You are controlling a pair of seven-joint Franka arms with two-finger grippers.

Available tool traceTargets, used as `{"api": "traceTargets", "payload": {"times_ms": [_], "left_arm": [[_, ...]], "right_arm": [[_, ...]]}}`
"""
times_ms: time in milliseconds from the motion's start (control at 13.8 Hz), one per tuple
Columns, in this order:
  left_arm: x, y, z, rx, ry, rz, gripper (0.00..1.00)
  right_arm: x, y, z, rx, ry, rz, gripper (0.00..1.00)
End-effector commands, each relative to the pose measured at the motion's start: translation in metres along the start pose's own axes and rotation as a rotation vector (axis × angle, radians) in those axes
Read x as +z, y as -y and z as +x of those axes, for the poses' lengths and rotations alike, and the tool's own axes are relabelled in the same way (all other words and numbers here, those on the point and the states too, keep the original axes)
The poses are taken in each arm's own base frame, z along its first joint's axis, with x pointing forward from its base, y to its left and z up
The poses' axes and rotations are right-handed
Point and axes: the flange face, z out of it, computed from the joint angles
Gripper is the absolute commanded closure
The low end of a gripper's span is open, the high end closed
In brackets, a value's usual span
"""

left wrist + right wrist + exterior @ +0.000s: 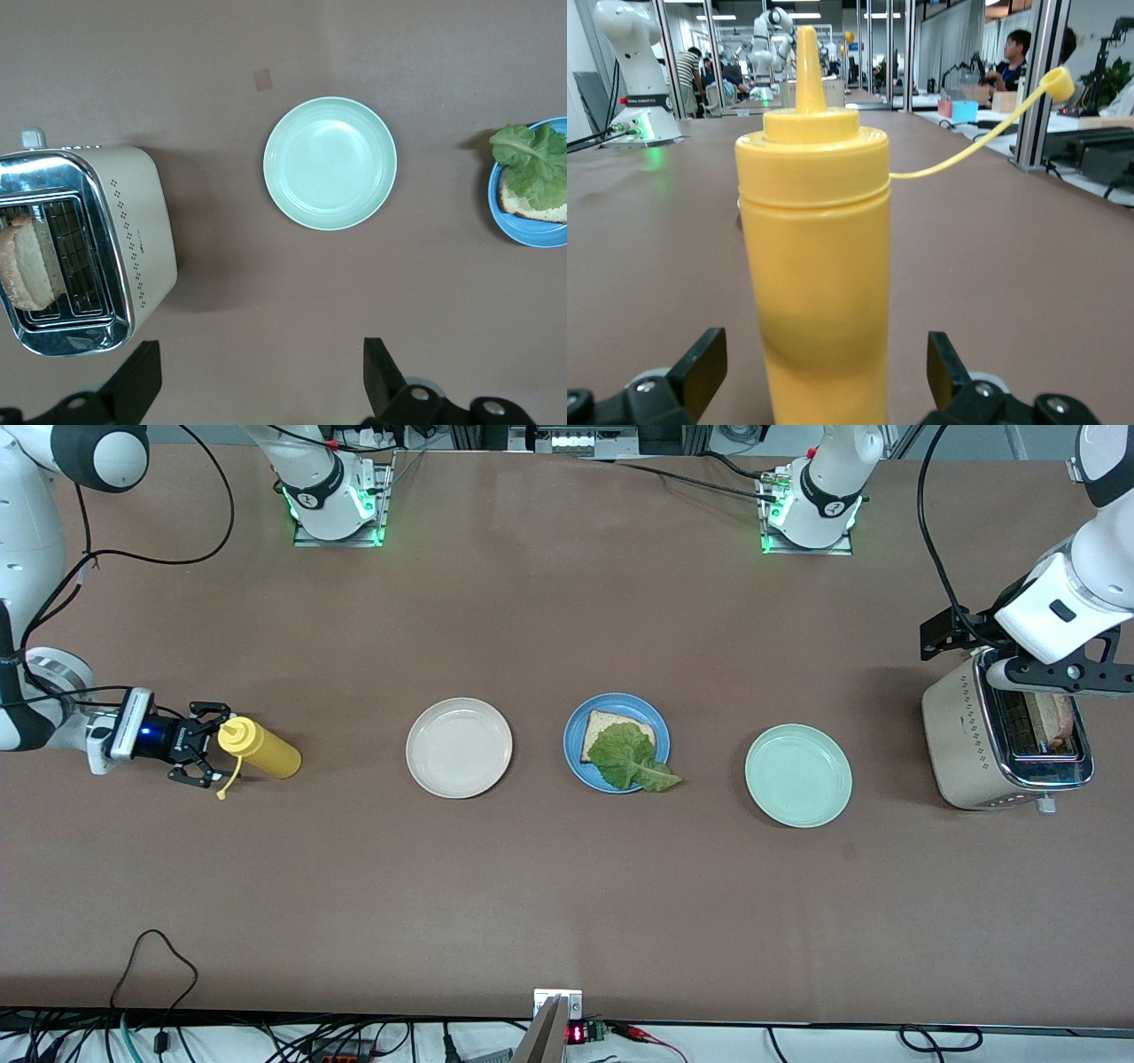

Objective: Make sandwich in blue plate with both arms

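The blue plate (pixel 576 731) lies mid-table and holds one toasted bread slice (pixel 611 722) with a green lettuce leaf (pixel 631 757) on top. Plate (pixel 532 228) and leaf (pixel 536 159) also show in the left wrist view. A second bread slice (pixel 1054 722) stands in the toaster's slot and shows in the left wrist view (pixel 27 266). My left gripper (pixel 1054 677) hangs over the toaster, open and empty (pixel 261 376). My right gripper (pixel 199 755) is low at the right arm's end of the table. Its open fingers (pixel 700 363) reach towards a yellow squeeze bottle (pixel 815 266) without touching it.
A cream toaster (pixel 966 735) stands at the left arm's end of the table. A mint-green plate (pixel 798 775) lies between it and the blue plate. A cream-white plate (pixel 459 747) lies between the blue plate and the upright yellow bottle (pixel 260 748), whose cap hangs on a strap.
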Motion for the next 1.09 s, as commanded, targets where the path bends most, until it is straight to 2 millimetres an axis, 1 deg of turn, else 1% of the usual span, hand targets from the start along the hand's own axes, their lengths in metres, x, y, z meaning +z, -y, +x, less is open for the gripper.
{"api": "traceTargets", "payload": {"times_ms": [0,73,145,218,363,435,508,580,653,725,870,943,1016], "left_arm": [[-0.006,0.001,-0.007,0.003,0.005,-0.014,0.0],[-0.006,0.002,-0.007,0.001,0.005,-0.014,0.0],[-0.006,0.001,-0.008,0.001,0.006,-0.014,0.0],[-0.007,0.0,-0.007,0.003,0.003,-0.013,0.0],[-0.01,-0.001,-0.007,0.004,-0.003,-0.013,0.0],[-0.01,-0.001,-0.007,0.005,-0.003,-0.013,0.0],[-0.01,-0.001,-0.007,0.004,-0.002,-0.014,0.0],[-0.01,-0.001,-0.007,0.004,-0.003,-0.013,0.0],[-0.01,-0.001,-0.007,0.006,-0.002,-0.013,0.0],[-0.01,-0.001,-0.007,0.004,-0.002,-0.014,0.0],[-0.009,-0.001,-0.007,0.004,0.003,-0.014,0.0],[-0.01,-0.001,-0.007,0.004,0.001,-0.014,0.0],[-0.01,-0.001,-0.008,0.004,0.003,-0.014,0.0]], "right_arm": [[0.022,-0.008,-0.003,-0.029,-0.085,0.013,0.0],[0.028,-0.007,-0.006,-0.037,-0.099,0.014,0.0],[0.038,-0.008,-0.006,-0.039,-0.126,0.017,0.0],[0.043,-0.009,-0.006,-0.037,-0.137,0.02,0.0],[0.052,-0.012,-0.001,-0.037,-0.15,0.031,0.0],[0.052,-0.012,-0.001,-0.035,-0.149,0.032,0.14],[0.053,-0.012,0.001,-0.032,-0.148,0.033,0.48],[0.058,-0.015,0.004,-0.031,-0.147,0.043,0.63],[0.066,-0.019,0.014,-0.022,-0.139,0.059,0.66],[0.077,-0.026,0.027,-0.016,-0.121,0.08,0.68],[0.102,-0.041,0.061,-0.009,-0.086,0.115,0.68],[0.115,-0.047,0.073,0.005,-0.055,0.12,0.68],[0.13,-0.055,0.091,0.011,-0.018,0.127,0.68]]}}
